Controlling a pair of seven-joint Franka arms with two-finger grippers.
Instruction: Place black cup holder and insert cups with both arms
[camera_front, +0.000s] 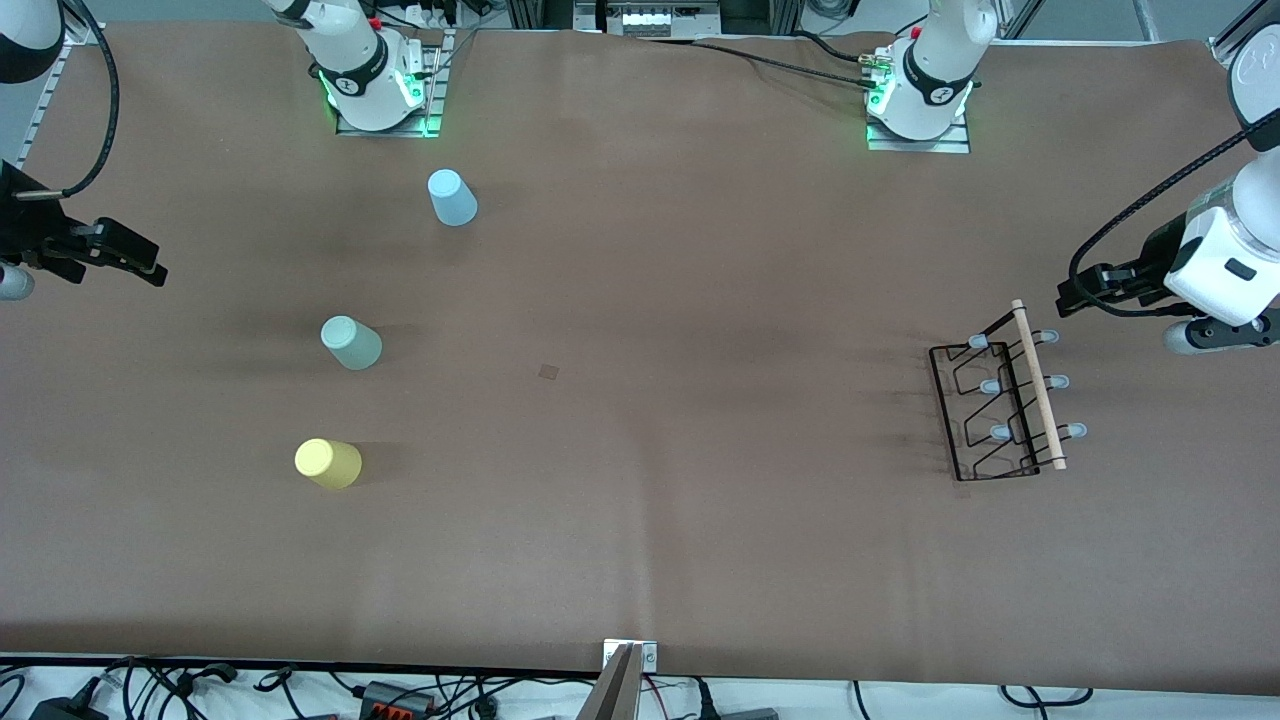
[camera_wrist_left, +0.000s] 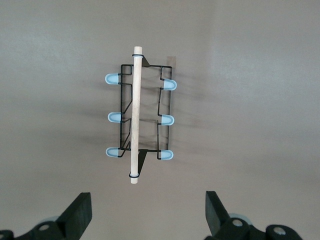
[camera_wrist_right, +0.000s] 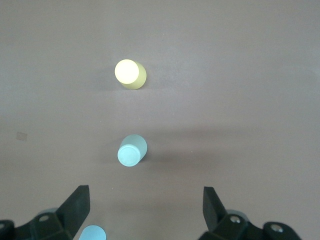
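Status: barely begun, judging by the layout. Right gripper parked in the air over the table edge at 9 o'clock of the front view, jaws spread wide, nothing between them. Three cups loose on the brown table toward the right arm's end, well apart from each other. Yellow cup at about 8 o'clock, nearest the front camera. Mint green cup at 9 o'clock, light blue cup at roughly 10 o'clock, close to the right arm's base. All three apparently mouth-down, closed ends up. None on a peg, none gripped. Black cup holder at 3 o'clock, toward the left arm's end, sitting on its wire base with the wooden rod along the top. All six light-blue-tipped pegs bare. Untouched by either arm. Left gripper hovering just beside the holder's rod end at 2 to 3 o'clock, jaws released and empty, lined up with the rack in the left wrist view. Likely next: grab and place the holder, then seat three cups, so everything is left to do. Writing: none legible. Small marks on the arm bases, too small to read. Green lights lit at both bases.
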